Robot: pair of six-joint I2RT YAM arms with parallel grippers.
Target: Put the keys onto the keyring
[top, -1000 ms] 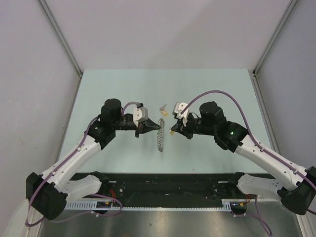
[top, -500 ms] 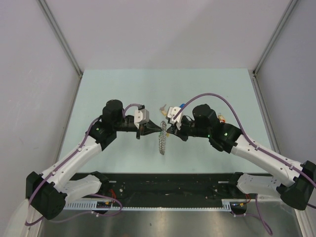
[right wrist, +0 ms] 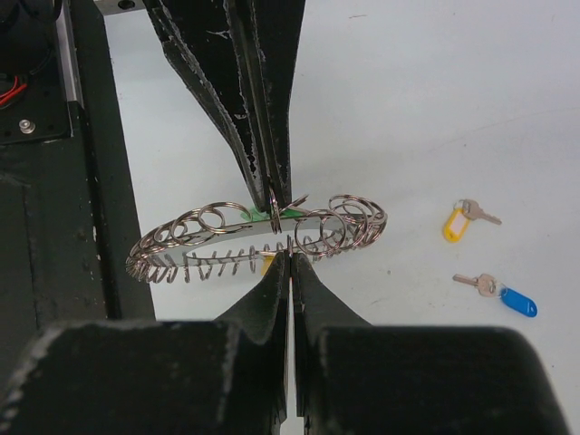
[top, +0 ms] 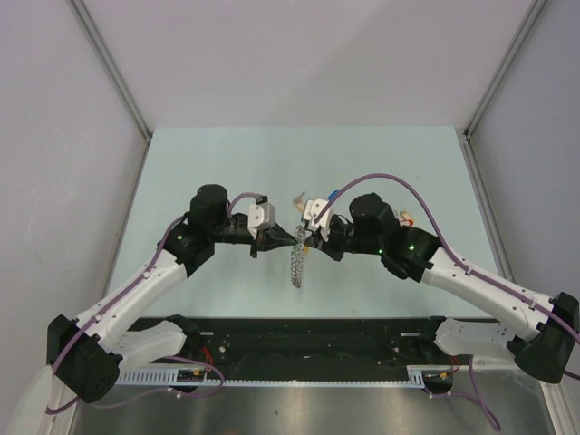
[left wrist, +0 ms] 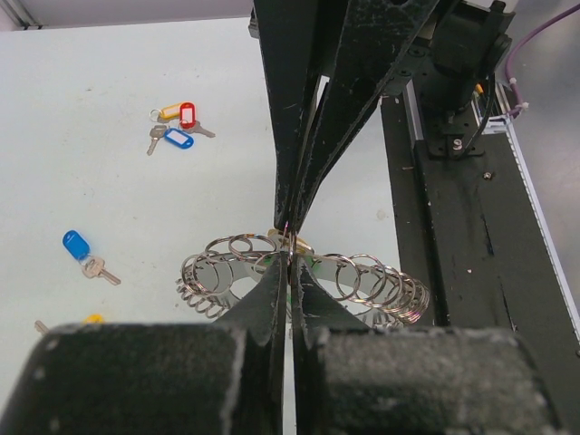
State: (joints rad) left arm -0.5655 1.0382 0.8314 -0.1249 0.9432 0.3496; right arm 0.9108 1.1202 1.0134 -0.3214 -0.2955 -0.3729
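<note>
The keyring [top: 296, 263], a large wire loop fringed with many small silver rings, hangs from my left gripper [top: 292, 236], which is shut on one of its small rings near a green tag [right wrist: 261, 216]. In the left wrist view the keyring [left wrist: 362, 276] lies just beyond my left gripper [left wrist: 290, 261]. My right gripper [top: 309, 237] meets it tip to tip and is shut on a thin key with a yellow tag [right wrist: 269, 264]; in the right wrist view its tips [right wrist: 290, 256] touch the keyring [right wrist: 199, 227].
Loose keys lie on the pale green table [top: 199, 172]: a red, yellow and blue bunch [left wrist: 177, 122], a blue-tag key [left wrist: 80, 248] and a yellow-tag key [right wrist: 456, 222]. A black rail [top: 308, 331] runs along the near edge.
My right gripper has moved left with the yellow-tag key until its tips meet the left gripper's at the keyring. The left gripper and keyring have shifted slightly toward the near edge.
</note>
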